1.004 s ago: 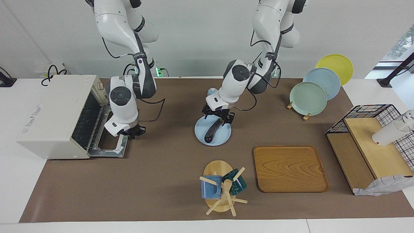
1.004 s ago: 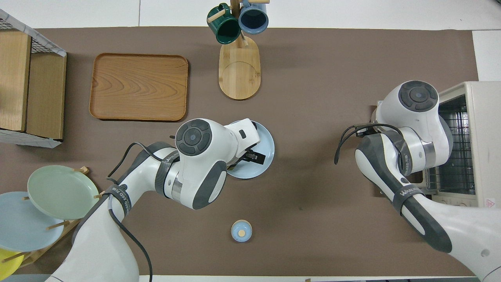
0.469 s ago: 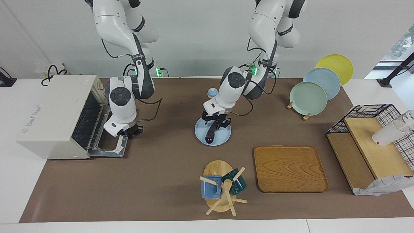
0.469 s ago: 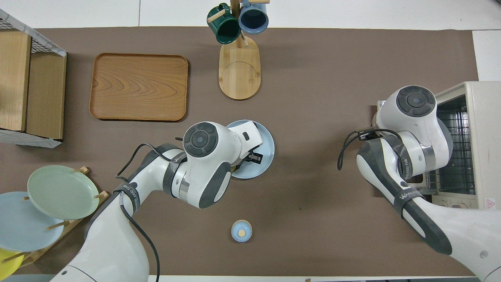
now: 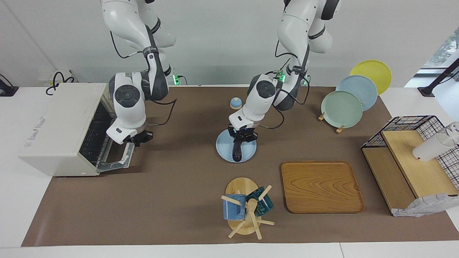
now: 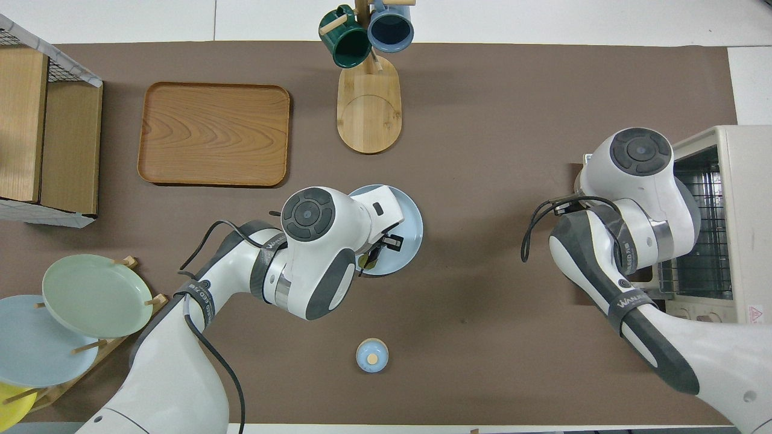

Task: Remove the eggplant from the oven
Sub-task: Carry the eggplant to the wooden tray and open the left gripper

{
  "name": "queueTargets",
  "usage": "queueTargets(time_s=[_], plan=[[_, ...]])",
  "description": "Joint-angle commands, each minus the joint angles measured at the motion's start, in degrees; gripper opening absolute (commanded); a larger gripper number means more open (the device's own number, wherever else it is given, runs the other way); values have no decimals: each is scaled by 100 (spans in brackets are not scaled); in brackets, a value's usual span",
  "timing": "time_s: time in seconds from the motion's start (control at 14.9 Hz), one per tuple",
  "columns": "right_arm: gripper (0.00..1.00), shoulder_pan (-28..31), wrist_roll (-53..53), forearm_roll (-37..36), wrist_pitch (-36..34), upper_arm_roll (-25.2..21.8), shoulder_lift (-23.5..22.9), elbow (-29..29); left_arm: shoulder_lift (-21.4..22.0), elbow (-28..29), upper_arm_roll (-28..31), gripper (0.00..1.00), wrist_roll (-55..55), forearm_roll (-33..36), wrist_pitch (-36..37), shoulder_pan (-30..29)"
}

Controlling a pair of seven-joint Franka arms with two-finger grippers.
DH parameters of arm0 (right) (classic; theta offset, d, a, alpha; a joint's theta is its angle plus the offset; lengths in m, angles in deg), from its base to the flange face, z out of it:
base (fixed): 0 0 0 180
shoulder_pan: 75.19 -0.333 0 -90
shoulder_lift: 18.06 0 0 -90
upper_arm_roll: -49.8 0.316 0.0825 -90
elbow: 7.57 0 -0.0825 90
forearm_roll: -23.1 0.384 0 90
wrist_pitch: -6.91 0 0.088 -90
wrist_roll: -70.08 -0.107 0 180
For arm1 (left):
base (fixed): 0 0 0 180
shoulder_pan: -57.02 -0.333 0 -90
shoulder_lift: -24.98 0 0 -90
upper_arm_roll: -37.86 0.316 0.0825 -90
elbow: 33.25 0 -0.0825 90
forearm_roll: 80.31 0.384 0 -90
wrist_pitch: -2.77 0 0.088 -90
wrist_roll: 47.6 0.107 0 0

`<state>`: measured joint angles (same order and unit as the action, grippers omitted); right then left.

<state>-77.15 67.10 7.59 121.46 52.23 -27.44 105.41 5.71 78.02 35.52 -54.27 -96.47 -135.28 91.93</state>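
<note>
Brown mat [image 5: 172, 200], left end effector [image 5: 244, 138] gripping eggplant [image 5: 237, 149]

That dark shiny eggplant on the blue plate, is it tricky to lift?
Probably a bit. The eggplant looks glossy, so it may slip in the left gripper closed around its middle. Long and rounded, it could swing, or roll off the shallow plate if dropped.

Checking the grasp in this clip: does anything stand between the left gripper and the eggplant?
Nothing visible does. The left gripper is shut on the eggplant around its middle, over the light blue plate. The right gripper is at the oven door.
</note>
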Motion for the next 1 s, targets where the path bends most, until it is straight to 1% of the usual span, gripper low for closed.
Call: queueTargets(time_s=[0.0,0.13,0.2,0.33,0.4,0.47,0.54,0.6,0.67,0.74,0.87,0.94], plan=[[0,143,656,-171,-55,-409,269,-74,275,-646,41,0,-36,-10,1117,-605],[0,143,1060,20,-240,-689,357,-101,153,-1385,41,0,-27,-10,1813,-1185],[0,143,1306,213,-249,-874,358,-118,48,-1623,50,0,-19,-10,1964,-1441],[0,126,1597,426,-267,-1121,358,-179,-15,-1669,76,0,-19,33,1974,-1898],[0,126,1642,435,-380,-1157,358,-276,-111,-1695,76,0,-1,243,1922,-2144],[0,108,1642,444,-564,-1157,358,-433,-312,-1783,76,0,8,480,1930,-2285],[0,73,1625,444,-774,-1148,358,-600,-514,-1923,76,0,51,525,1895,-2470],[0,73,1624,453,-1011,-1139,358,-793,-829,-2264,76,0,147,552,1886,-2689],[0,73,1633,574,-1249,-1139,358,-1004,-1145,-2632,76,0,262,605,1904,-2769],[0,73,1598,845,-1495,-1122,358,-1293,-1375,-2854,76,0,324,683,1895,-2866],[13,47,1589,1058,-1830,-1078,349,-1699,-1657,-3075,76,0,464,885,1747,-3016],[19,47,1589,1198,-1814,-1069,366,-1744,-1693,-3067,76,0,534,973,1702,-3095]])
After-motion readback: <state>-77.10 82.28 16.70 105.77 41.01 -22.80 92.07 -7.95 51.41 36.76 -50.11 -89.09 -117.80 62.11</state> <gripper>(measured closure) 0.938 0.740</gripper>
